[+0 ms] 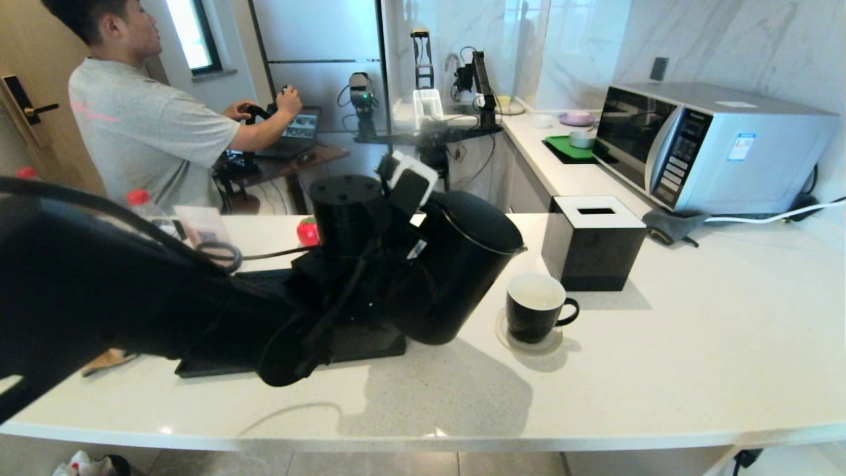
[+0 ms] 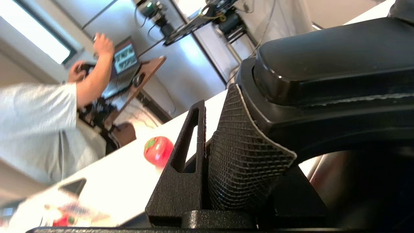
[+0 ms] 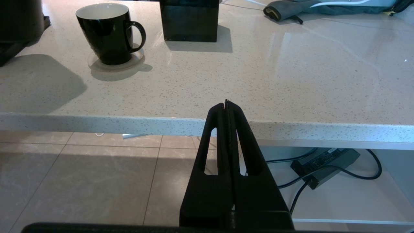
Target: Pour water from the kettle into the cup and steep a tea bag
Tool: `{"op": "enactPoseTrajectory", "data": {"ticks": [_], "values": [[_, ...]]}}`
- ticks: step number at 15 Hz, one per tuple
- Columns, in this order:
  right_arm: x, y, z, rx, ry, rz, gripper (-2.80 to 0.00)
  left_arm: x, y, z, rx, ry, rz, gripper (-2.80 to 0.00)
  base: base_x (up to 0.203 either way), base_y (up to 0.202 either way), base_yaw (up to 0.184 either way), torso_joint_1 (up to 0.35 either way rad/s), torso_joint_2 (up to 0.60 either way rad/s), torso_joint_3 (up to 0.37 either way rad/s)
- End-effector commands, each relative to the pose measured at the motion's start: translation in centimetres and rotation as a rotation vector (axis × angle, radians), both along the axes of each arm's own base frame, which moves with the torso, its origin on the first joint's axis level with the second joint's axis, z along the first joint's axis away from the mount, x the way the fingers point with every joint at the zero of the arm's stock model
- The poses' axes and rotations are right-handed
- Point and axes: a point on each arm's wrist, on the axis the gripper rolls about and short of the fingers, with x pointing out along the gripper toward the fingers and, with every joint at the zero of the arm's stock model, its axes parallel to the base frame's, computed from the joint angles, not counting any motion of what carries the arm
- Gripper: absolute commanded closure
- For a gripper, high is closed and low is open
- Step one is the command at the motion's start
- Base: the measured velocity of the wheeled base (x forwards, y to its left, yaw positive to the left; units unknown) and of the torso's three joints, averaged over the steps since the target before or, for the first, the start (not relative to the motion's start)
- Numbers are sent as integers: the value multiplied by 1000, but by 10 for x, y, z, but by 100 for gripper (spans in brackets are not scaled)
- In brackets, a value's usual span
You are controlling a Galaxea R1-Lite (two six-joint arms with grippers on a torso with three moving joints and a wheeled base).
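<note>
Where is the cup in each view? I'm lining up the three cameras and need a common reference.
Head view: the cup stands on a coaster at centre, right of the tilted kettle.
Left wrist view: not in it.
Right wrist view: the cup stands near the picture's upper left corner.
Shared landmark: the black tissue box just behind the cup.

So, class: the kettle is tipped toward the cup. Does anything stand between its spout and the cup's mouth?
Nothing visible does. The left gripper holds the kettle by its handle, and its spout hangs above and just left of the cup. The tissue box stands behind the cup, apart.
</note>
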Motion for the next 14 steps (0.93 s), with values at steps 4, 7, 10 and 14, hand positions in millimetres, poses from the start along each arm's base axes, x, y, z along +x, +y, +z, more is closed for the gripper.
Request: {"op": "enactPoseTrajectory", "data": {"ticks": [4,7,10,14], "values": [[0,0,0,-1,1,0,0,-27,36,18,-87,-48,95,0,0,0,0,0,0,0],[0,0,0,-1,1,0,0,-36,57,31,-119,-80,146,0,0,0,0,0,0,0],[0,0,0,-1,1,0,0,-48,88,44,-141,-113,216,0,0,0,0,0,0,0],[0,0,0,-1,1,0,0,-68,138,50,-164,-139,346,0,0,0,0,0,0,0]]}}
